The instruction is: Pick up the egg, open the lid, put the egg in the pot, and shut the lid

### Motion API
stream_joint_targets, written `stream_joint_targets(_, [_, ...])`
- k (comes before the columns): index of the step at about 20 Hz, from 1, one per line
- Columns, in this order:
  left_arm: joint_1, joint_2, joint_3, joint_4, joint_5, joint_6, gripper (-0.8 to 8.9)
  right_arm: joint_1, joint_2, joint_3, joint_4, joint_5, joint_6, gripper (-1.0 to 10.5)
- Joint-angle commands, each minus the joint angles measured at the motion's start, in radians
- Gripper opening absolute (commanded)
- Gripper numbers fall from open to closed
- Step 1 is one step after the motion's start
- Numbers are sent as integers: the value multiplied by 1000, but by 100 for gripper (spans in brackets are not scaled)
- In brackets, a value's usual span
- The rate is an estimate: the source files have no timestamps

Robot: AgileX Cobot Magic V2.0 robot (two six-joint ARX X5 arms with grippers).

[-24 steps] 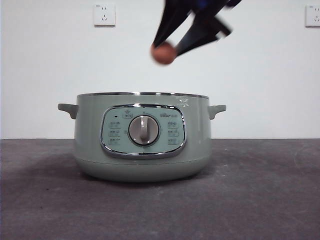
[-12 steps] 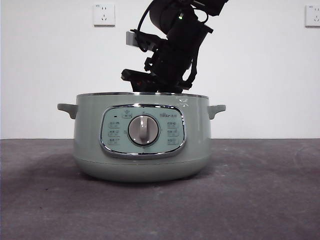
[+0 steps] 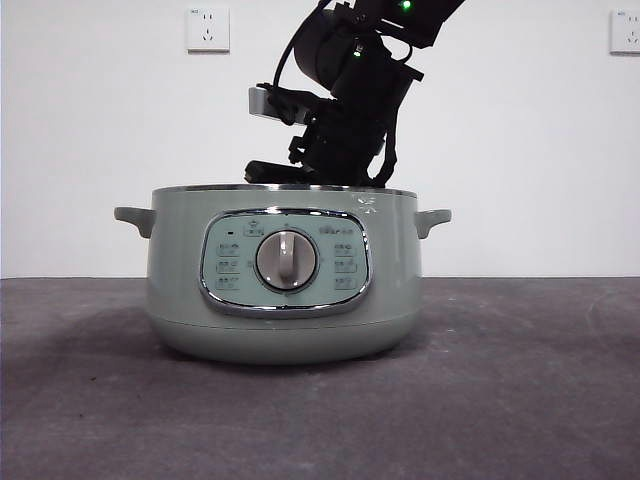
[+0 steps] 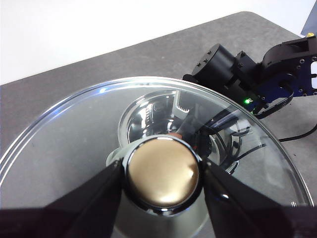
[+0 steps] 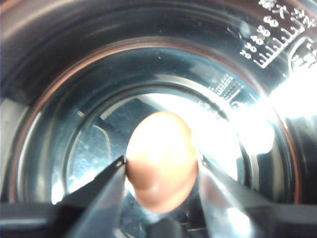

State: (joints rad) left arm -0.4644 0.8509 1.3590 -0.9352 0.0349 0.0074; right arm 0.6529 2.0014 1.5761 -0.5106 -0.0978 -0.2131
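The sage-green pot (image 3: 284, 275) stands lidless on the table in the front view. My right gripper (image 5: 161, 166) is shut on the reddish-brown egg (image 5: 161, 161) and reaches down inside the pot's shiny steel bowl (image 5: 74, 99); its arm (image 3: 350, 100) enters the pot from above, and the egg is hidden in the front view. My left gripper (image 4: 163, 173) is shut on the knob (image 4: 162, 171) of the glass lid (image 4: 64, 148) and holds it up above the pot, whose open bowl shows through the glass (image 4: 148, 111).
Two wall sockets (image 3: 208, 30) sit on the white wall behind. The grey table (image 3: 520, 400) stretches around the pot. The right arm's dark joints (image 4: 237, 74) show beside the lid in the left wrist view.
The right gripper with the egg has come down from above the pot's rim into the bowl, and has sunk slightly lower over the last half second. The pot has not moved.
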Motion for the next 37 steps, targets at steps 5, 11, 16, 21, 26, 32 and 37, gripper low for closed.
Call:
stream_joint_targets(5, [-1,82,4,97,52,5,-8,-20,-342,-4,-78,265,76,508])
stream_joint_targets(11, [-2,326,4,285,116,21,-8,-65,-803,-4,-189,289,122,505])
stream_joint_targets(16, [-10,484,4,400,156,21,-8,-64,-1009,-4,-229,288,151,505])
stream_joint_targets(21, [-31,591,4,473,157,21,-8,-64,-1109,-4,-311,288,184,505])
stream_joint_targets(26, [-53,662,4,544,153,21,-8,-63,-1159,-4,-396,286,198,505])
stream_joint_targets(32, [-64,717,4,579,147,20,-8,-63,-1173,-4,-473,280,215,505])
stream_joint_targets(37, [-64,750,4,600,127,20,-8,-63,-1173,-4,-503,279,216,505])
